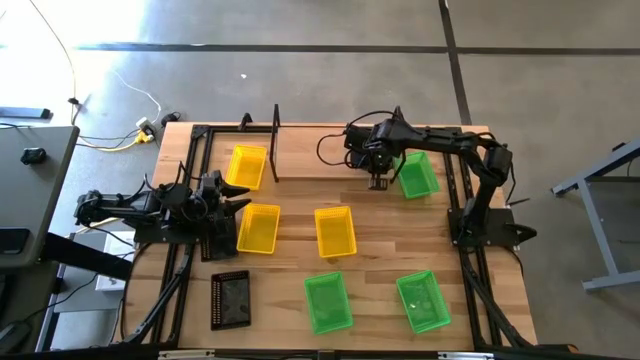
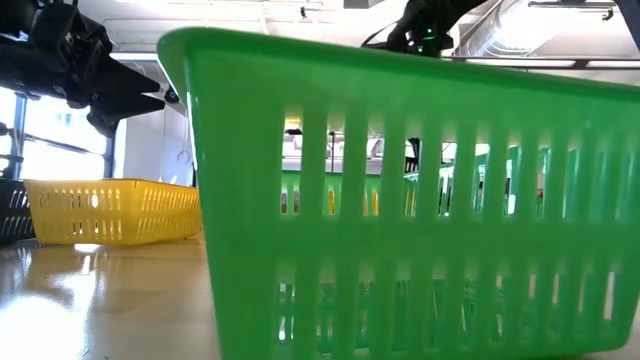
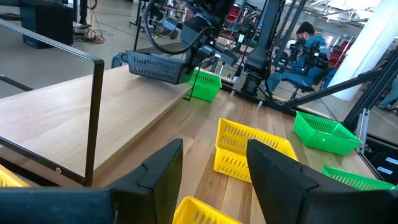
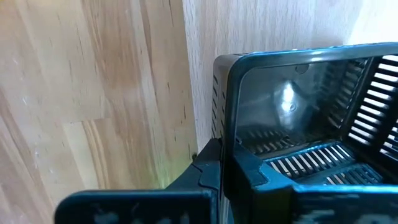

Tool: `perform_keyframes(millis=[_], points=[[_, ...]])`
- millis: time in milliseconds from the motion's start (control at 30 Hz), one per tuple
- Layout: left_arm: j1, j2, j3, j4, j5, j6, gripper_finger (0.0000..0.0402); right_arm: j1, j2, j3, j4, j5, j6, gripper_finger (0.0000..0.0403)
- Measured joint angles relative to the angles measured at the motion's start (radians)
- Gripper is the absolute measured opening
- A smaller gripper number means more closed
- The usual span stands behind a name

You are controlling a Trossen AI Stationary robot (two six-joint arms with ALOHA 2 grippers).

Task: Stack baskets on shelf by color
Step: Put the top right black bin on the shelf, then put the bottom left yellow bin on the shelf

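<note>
Light wood forms the shelf (image 1: 310, 150), a narrow board along the far edge of the table, and every place below is given from it. A dark basket (image 3: 155, 67) is pinched by its rim in the right gripper (image 1: 378, 178) and held over the shelf's right end. In the right wrist view one wall of this basket (image 4: 298, 124) is seen clamped between the fingers. Whether its bottom touches the board cannot be made out, though it seems slightly raised.

A bright green basket (image 1: 418, 175) lies just beside the shelf's right end, close to the right gripper. A yellow basket (image 1: 247, 165) lies at the shelf's left end, beside a black upright frame (image 1: 275, 140).

The left gripper (image 1: 235, 205) is held in front of the shelf's left end with its fingers (image 3: 273, 168) spread apart and nothing between them. A second yellow basket (image 1: 258, 228) is just beside it. A third yellow basket (image 1: 335, 232) lies in front of the shelf's middle.

Well away from the shelf, along the near edge of the table, a black basket (image 1: 230, 300) and two more green baskets (image 1: 328, 302) (image 1: 423, 302) are set apart in a row.
</note>
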Motion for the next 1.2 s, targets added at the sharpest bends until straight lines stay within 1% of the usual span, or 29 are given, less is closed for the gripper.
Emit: perform_keyframes(millis=[167, 233, 433, 567, 767, 900, 1200], points=[[0.000, 0.000, 0.000, 0.000, 0.000, 0.000, 0.0170, 0.000, 0.000, 0.000, 0.001, 0.010, 0.000, 0.0001], [0.000, 0.000, 0.000, 0.000, 0.000, 0.000, 0.0170, 0.000, 0.000, 0.000, 0.001, 0.010, 0.000, 0.0007], [0.000, 0.000, 0.000, 0.000, 0.000, 0.000, 0.0170, 0.000, 0.000, 0.000, 0.002, 0.019, 0.009, 0.0056], [0.000, 0.000, 0.000, 0.000, 0.000, 0.000, 0.0170, 0.000, 0.000, 0.000, 0.002, 0.024, 0.016, 0.0075], [0.000, 0.000, 0.000, 0.000, 0.000, 0.000, 0.0170, 0.004, 0.000, 0.034, -0.018, 0.017, 0.061, 0.0078], [0.000, 0.000, 0.000, 0.000, 0.000, 0.000, 0.0170, 0.004, -0.001, 0.075, -0.040, -0.029, 0.106, 0.0078], [0.000, 0.000, 0.000, 0.000, 0.000, 0.000, 0.0170, 0.010, -0.001, 0.169, -0.139, -0.074, 0.206, 0.0078]])
